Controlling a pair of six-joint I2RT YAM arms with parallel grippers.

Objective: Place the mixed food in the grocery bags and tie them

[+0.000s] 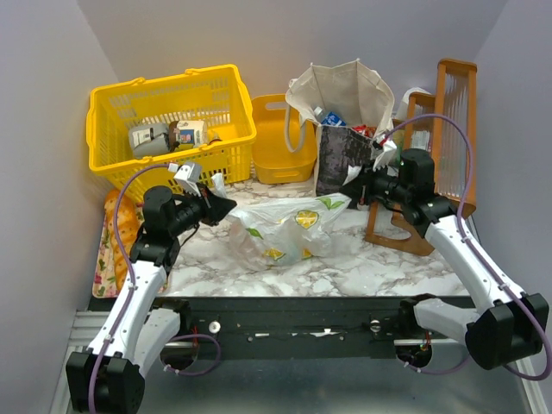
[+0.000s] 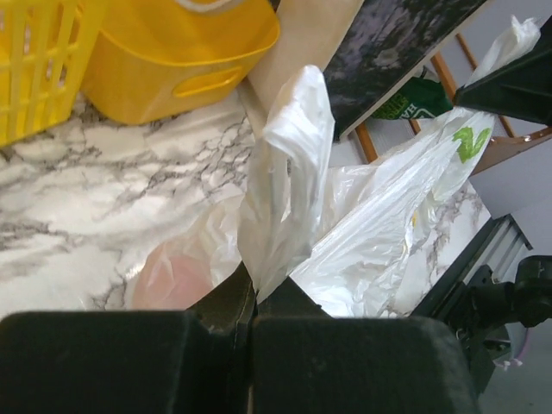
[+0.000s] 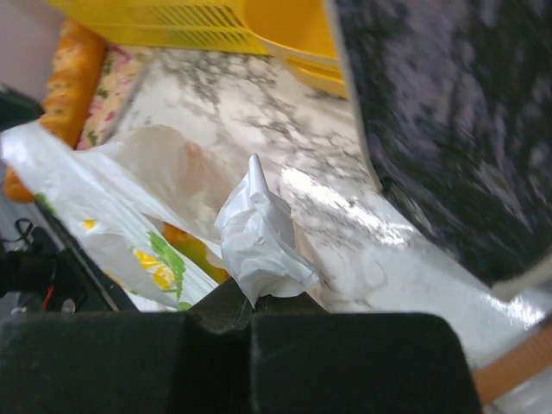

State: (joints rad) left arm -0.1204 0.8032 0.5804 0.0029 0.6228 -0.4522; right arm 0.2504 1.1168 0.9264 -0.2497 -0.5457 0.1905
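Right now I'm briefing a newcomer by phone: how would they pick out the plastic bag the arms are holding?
On the marble table, just in front of the beige canvas tote, lies a crumpled, translucent white plastic bag. Unlike anything near it, it carries yellow-green prints, and the left gripper and right gripper each pinch one end of it.

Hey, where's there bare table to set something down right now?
Bare marble table lies in front of the plastic bag, widest near the wooden rack. The back is crowded: yellow basket, yellow bin and canvas tote stand side by side.
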